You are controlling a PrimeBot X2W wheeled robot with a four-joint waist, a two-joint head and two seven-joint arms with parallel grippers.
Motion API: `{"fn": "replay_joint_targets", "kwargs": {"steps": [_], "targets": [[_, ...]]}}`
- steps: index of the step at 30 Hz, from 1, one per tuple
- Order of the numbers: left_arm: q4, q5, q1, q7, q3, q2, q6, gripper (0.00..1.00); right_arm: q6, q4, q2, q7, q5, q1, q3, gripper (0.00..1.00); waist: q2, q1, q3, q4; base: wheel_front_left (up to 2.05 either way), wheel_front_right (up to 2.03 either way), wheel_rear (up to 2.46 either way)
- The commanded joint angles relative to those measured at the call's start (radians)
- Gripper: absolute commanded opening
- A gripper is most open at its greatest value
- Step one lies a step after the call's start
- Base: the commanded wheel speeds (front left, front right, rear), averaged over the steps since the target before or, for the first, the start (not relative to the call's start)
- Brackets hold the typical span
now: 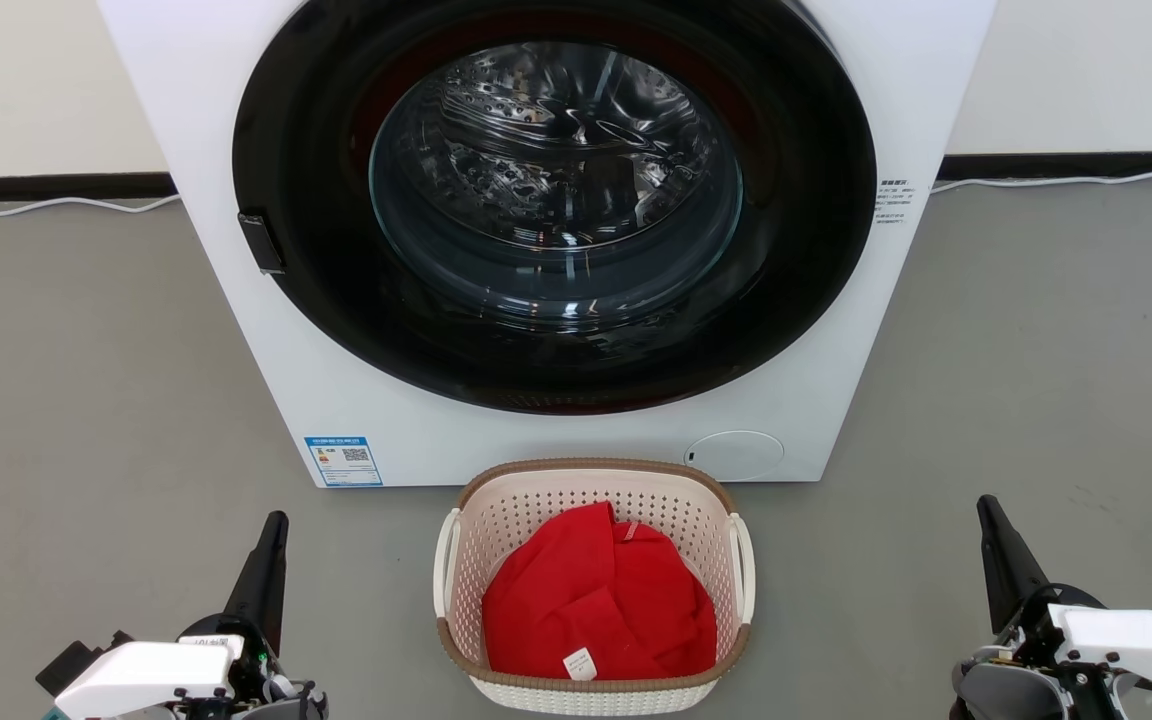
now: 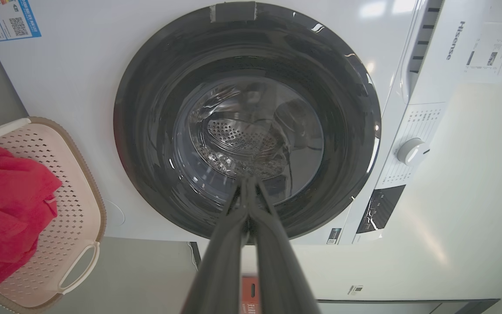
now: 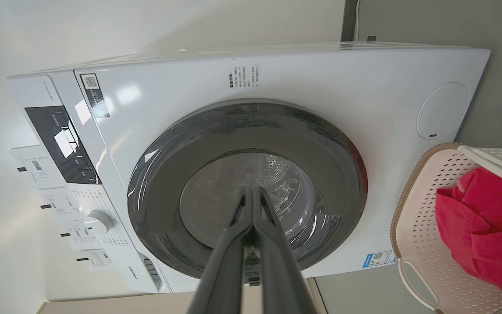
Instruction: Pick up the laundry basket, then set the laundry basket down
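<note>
Either side of the laundry basket (image 1: 536, 510), my left gripper (image 1: 274, 530) and right gripper (image 1: 991, 520) sit pinched shut and empty, about equally far off. Its white loop handles (image 1: 446, 560) face one gripper each; its long axis I can't call. Perforated cream plastic, brown woven-look rim, red cloth (image 1: 596, 600) heaped inside, washing machine (image 1: 236, 330) just behind.

The grey floor (image 1: 86, 380) carries a white front-loading washing machine (image 1: 556, 230), which stands at the floor's far edge against the wall. The laundry basket (image 1: 596, 466) sits just in front of the machine. A white cable (image 1: 46, 205) runs along that far edge.
</note>
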Motion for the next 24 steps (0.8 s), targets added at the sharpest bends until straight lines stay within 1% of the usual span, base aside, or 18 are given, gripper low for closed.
{"fn": "replay_joint_targets", "kwargs": {"steps": [1,16,17,20,24], "targets": [[-0.023,0.003,-0.056,0.007,0.031,0.010,-0.007,0.00,0.012,-0.025,-0.004,0.011,-0.010,-0.044,0.019,0.00,-0.0001,0.0000,0.000,0.000,0.00,0.00,0.00],[-0.023,0.003,-0.056,0.007,0.031,0.010,-0.007,0.00,0.012,-0.025,-0.004,0.011,-0.010,-0.044,0.019,0.00,-0.0001,0.0000,0.000,0.000,0.00,0.00,0.00],[0.001,0.000,0.000,0.000,0.000,0.000,0.000,1.00,0.000,0.001,0.000,0.000,0.000,0.000,0.000,1.00,-0.0001,0.0000,0.000,0.000,0.00,0.00,0.00],[0.032,0.000,0.022,-0.002,-0.002,-0.008,0.000,1.00,-0.005,0.029,0.005,-0.001,0.000,0.023,0.003,1.00,-0.0001,0.0000,0.000,0.000,0.00,0.00,0.00],[0.026,0.000,0.022,-0.014,-0.011,-0.007,0.000,1.00,-0.004,0.017,0.005,-0.011,0.000,0.027,0.008,1.00,-0.0001,0.0009,0.001,0.000,0.00,0.00,0.00]]}}
